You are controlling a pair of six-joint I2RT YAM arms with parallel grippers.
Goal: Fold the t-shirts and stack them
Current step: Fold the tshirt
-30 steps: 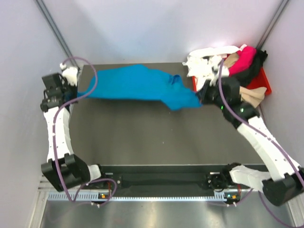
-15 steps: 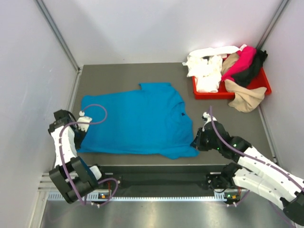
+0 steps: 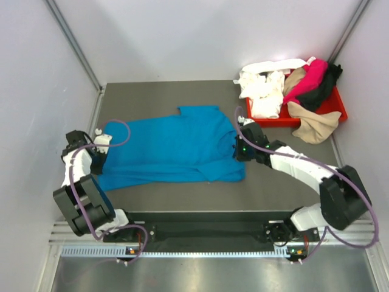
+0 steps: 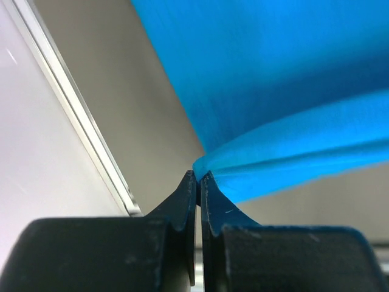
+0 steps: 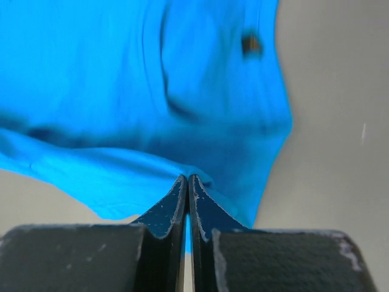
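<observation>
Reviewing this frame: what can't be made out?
- Left wrist view: the short-sleeved bright blue cloth t-shirt is blurred; which edge the left hand pinches is unclear.
- Right wrist view: its small dark mark is too blurred to identify.
- Top view: the black cloth t-shirt is partly hidden by the magenta one.

The blue t-shirt (image 3: 176, 149) is soft matt cloth; the tabletop (image 3: 279, 188) smooth, matt grey; the red tray (image 3: 338, 103) shiny plastic; the right claw (image 5: 187, 185) dull black plastic, lightly scuffed.

Even bright light; blue t-shirt (image 4: 292, 91) blurred
</observation>
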